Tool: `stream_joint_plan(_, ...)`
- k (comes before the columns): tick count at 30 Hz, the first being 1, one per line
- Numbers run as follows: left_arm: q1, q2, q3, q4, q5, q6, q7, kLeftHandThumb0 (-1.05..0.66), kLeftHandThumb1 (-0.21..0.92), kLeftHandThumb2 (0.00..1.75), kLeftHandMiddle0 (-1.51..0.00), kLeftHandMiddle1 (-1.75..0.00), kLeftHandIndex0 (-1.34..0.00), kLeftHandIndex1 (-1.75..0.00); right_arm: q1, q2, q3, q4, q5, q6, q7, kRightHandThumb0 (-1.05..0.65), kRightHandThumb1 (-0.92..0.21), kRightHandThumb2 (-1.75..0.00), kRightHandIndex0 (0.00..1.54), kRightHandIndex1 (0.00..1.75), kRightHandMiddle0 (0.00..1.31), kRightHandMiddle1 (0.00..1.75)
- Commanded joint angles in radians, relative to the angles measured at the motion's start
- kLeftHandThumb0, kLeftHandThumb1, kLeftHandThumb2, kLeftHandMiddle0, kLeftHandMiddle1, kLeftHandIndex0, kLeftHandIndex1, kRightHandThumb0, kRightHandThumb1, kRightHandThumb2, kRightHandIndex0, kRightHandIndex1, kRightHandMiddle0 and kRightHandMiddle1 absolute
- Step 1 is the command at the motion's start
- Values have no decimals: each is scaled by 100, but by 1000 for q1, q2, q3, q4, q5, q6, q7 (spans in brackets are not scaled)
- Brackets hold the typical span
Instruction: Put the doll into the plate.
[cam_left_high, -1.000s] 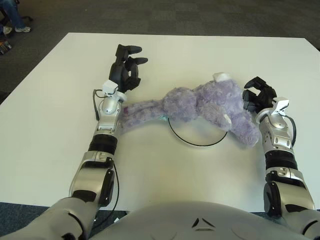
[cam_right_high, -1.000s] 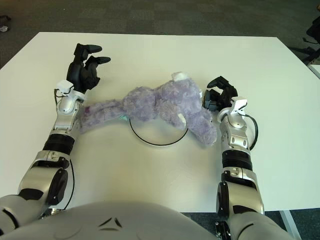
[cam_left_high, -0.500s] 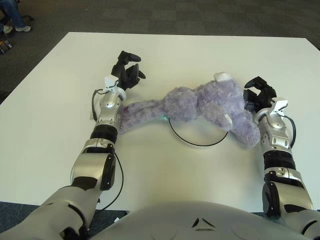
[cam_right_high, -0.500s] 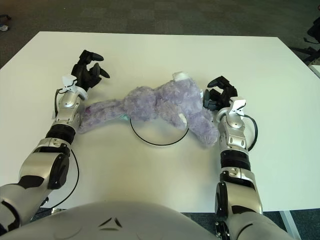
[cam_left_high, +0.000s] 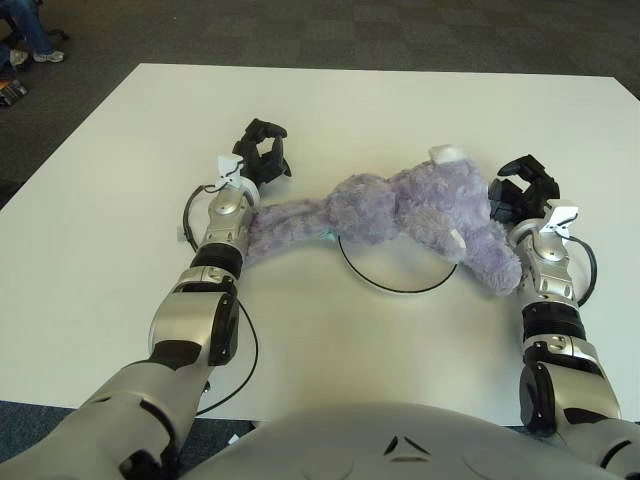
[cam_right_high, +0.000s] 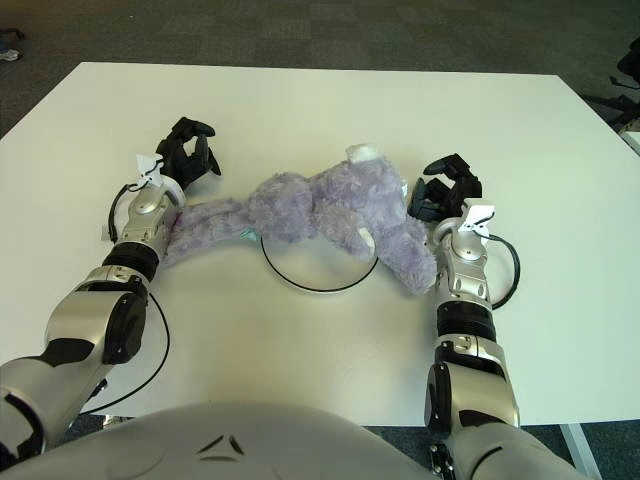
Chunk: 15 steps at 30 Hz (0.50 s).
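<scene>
Table (cam_left_high: 120, 150): white. Doll (cam_left_high: 400, 215) sprawls across the plate (cam_left_high: 395, 285), limbs overhanging both sides. Left hand (cam_left_high: 258, 160) and right hand (cam_left_high: 522, 190) sit beside it, fingers loosely curled, holding nothing. Best tuck the overhanging limbs inward evenly.

Plate (cam_left_high: 395, 286) far rim hidden beneath doll (cam_left_high: 400, 212), lower table (cam_left_high: 340, 110) corners cut off

No readable text, labels, brands, numbers or signs anywhere, white tags on the wrists blank
</scene>
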<state>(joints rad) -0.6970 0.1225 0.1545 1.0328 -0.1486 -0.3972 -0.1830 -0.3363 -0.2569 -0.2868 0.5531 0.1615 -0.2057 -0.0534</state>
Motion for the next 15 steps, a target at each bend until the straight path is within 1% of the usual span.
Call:
stream_joint_plan(1, -34, -2, 8, 41, 1, 26, -16, -40, 60, 96, -105, -175, -40, -175, 29, 13, -6, 57, -10, 18, -10, 0, -2, -163, 87, 167, 59, 175)
stream_joint_plan(9, -57, -8, 27, 87, -19, 42, -72, -41, 55, 102, -104, -175, -43, -175, 24, 3, -14, 82, -7, -3, -5, 0, 0, -165, 88, 168, 60, 175)
stream_joint_plan(14, -64, -18, 53, 99, -47, 59, -128, -41, 54, 103, -106, -175, -44, -175, 24, -2, -21, 87, -5, -7, -8, 0, 0, -166, 88, 168, 60, 175)
stream_joint_plan(15, -59, -25, 68, 93, -72, 73, -163, -41, 54, 103, -106, -175, -44, -175, 25, -2, -25, 85, -3, -7, -11, 0, 0, -166, 88, 168, 60, 175)
